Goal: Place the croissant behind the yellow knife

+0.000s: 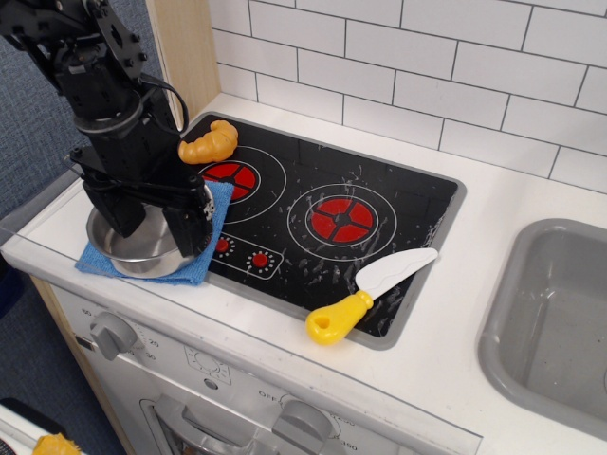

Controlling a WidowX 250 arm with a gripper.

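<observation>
The croissant [209, 142] is seen lying on the back-left part of the black cooktop [398, 204], at the far edge of the left red burner [230, 177], untouched and free of any grip. The yellow knife [368, 295] is found well apart from it, at the front-right of the cooktop, handle toward the front edge and white blade pointing up and to the right. The gripper [156, 220] is held low over a metal bowl [133, 248] that rests on a blue cloth [201, 270], just in front of and to the left of the croissant; its two dark fingers are spread apart with nothing between them. The step in hand is judged to be the reach for the croissant. It would best be done by lifting the claw clear of the bowl's rim first, then centring the fingers across the narrow middle of the crescent, so that the ridged ends are not pushed away. The spot to be aimed for later lies on the cooktop beyond the blade, toward the tiled wall [446, 76]. Much of the bowl and part of the cloth are hidden by the arm, and the fingertips themselves are hard to separate from the bowl's interior. The grey sink [531, 284] is cut off at the right edge.
</observation>
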